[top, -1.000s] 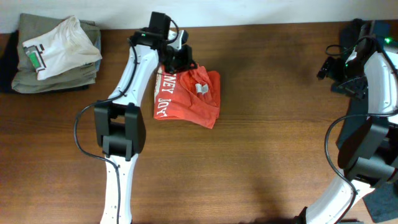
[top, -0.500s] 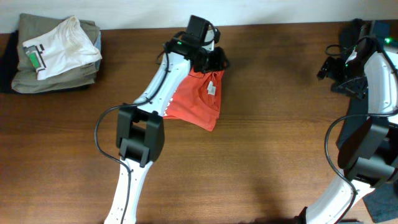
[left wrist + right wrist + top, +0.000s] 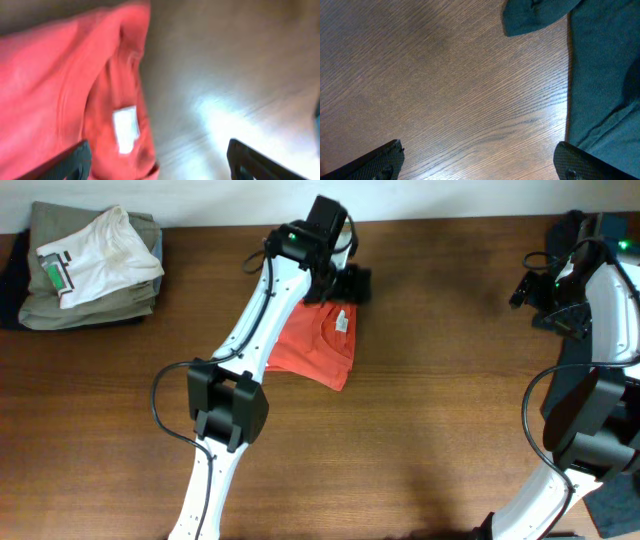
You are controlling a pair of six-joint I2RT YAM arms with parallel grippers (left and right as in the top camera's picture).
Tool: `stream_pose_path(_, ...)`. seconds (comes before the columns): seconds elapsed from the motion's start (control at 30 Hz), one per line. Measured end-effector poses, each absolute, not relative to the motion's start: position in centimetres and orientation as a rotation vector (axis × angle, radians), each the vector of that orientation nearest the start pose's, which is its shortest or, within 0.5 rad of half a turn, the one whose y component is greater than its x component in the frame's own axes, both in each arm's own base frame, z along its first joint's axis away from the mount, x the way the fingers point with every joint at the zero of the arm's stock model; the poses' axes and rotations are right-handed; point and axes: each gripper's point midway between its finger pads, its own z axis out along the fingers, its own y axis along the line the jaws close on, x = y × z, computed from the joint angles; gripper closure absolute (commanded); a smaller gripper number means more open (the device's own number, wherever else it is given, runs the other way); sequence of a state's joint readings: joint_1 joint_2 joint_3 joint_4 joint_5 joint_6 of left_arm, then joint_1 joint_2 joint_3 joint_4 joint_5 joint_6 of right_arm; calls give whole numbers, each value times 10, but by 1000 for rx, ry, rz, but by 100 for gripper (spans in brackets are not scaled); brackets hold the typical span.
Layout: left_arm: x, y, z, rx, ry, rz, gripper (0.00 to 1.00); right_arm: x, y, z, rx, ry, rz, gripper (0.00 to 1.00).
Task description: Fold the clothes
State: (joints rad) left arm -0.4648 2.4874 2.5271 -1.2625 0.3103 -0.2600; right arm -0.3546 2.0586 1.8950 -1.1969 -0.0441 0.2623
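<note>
The red-orange T-shirt (image 3: 318, 345) lies folded in a compact bundle on the wooden table (image 3: 430, 410), its white neck label (image 3: 341, 323) facing up. My left gripper (image 3: 352, 284) hovers over the bundle's back right corner, jaws wide open and holding nothing. In the blurred left wrist view the shirt (image 3: 55, 90) fills the left side. Its collar and label (image 3: 125, 127) lie beneath the left gripper (image 3: 160, 165), near the left finger (image 3: 70, 162). My right gripper (image 3: 533, 292) stands open at the far right. In its wrist view that gripper (image 3: 480, 162) has only bare wood between its fingers.
A white tee (image 3: 95, 255) rests on olive folded pieces (image 3: 90, 305) at the back left corner, with a dark garment (image 3: 10, 280) beside them. Dark teal cloth (image 3: 605, 75) lies to the right of my right gripper. The left arm (image 3: 255, 330) crosses the shirt's left part.
My left gripper has swung right along the shirt's back edge and opened, letting go of the cloth. The white lettering no longer shows. The right arm has not moved.
</note>
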Motion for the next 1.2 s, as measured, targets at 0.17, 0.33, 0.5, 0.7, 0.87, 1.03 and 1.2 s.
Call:
stream_pose_path(0.17,453,-290,79,477,2927,-489,22,421,-148,126,882,2793,50,1)
stream_pose_path(0.33,445,-298,46,531,2937,-468,23,421,-148,126,882,2793,50,1)
stream_pose_path(0.5,452,-305,37,546,2893,-481,30,421,-148,126,882,2793,50,1)
stream_pose_path(0.7,452,-313,39,565,2871,-485,30,421,-148,126,882,2793,50,1)
stream_pose_path(0.87,449,-321,51,586,2860,-491,30,421,-148,126,882,2793,50,1)
stream_pose_path(1.03,446,-320,51,591,2871,-487,30,421,-148,126,882,2793,50,1)
stream_pose_path(1.2,433,-336,51,645,2866,-486,29,421,-148,126,882,2793,50,1)
